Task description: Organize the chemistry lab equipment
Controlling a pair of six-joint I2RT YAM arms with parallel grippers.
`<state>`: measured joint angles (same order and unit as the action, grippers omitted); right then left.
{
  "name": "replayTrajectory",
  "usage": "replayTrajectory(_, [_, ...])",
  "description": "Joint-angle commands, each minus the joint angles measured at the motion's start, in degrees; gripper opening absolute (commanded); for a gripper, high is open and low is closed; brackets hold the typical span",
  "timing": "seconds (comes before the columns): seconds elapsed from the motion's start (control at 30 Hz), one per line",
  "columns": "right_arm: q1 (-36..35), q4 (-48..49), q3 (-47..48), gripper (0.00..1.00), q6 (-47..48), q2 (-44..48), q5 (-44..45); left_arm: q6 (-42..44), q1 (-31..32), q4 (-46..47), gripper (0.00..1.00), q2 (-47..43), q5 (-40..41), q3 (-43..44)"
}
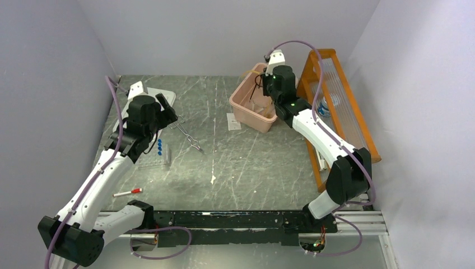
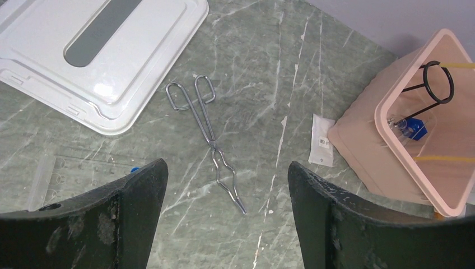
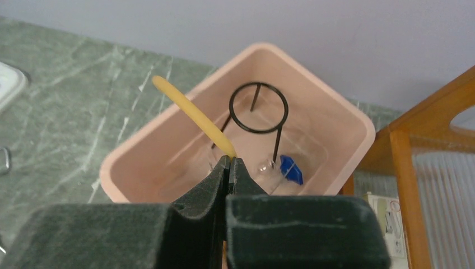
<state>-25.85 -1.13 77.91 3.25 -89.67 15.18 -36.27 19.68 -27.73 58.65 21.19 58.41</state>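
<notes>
My right gripper point(image 3: 230, 161) is shut on the amber tubing point(image 3: 190, 114) and holds it over the pink bin point(image 3: 129, 162). The bin also shows in the top view point(image 1: 242, 107). Inside the bin stand the black wire ring point(image 3: 259, 108) and a blue-capped clear tube point(image 3: 287, 168). My left gripper point(image 2: 227, 174) is open and empty above the table. The metal tongs point(image 2: 210, 134) lie flat just beyond its fingertips and also show in the top view point(image 1: 190, 138). Several blue-capped tubes point(image 1: 159, 147) sit in a clear rack under the left arm.
A white lid point(image 2: 101, 53) lies at the far left. A small white packet point(image 2: 322, 140) lies beside the bin. A red-capped white marker point(image 1: 127, 192) lies near the front left. The orange wooden shelf point(image 1: 336, 106) stands along the right wall.
</notes>
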Motion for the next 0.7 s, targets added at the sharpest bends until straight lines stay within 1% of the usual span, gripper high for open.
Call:
replayTrajectory(0.0, [2.93, 0.27, -2.90, 0.00, 1.05, 0.31, -3.70, -0.58, -0.43, 0.48, 0.82, -1.04, -0.77, -0.60])
replayTrajectory(0.07, [4.21, -1.84, -3.73, 0.00, 3.24, 0.07, -6.44, -0.49, -0.43, 0.41, 0.82, -1.11, -0.47, -0.60])
replayTrajectory(0.2, [6.41, -6.49, -4.00, 0.00, 7.52, -1.11, -15.53, -0.54, -0.43, 0.37, 0.83, -1.09, 0.29, -0.71])
replayTrajectory(0.3, [6.77, -10.75, -1.89, 0.00, 10.21, -3.94, -19.71, -0.59, -0.43, 0.73, 0.83, -0.96, 0.23, -0.93])
replayTrajectory(0.37, [6.89, -13.23, -0.08, 0.00, 11.64, -6.28, -20.42, -0.56, -0.43, 0.74, 0.82, -0.76, 0.24, -0.89])
replayTrajectory(0.57, [6.92, -16.86, 5.57, 0.00, 14.06, -12.86, -17.49, -0.38, -0.43, 0.58, 0.82, -0.34, 0.25, -0.58])
replayTrajectory(0.67, [6.95, -18.82, 9.06, 0.14, 13.19, -15.23, -16.58, -0.25, -0.43, 0.40, 0.83, -0.21, 0.43, -0.47])
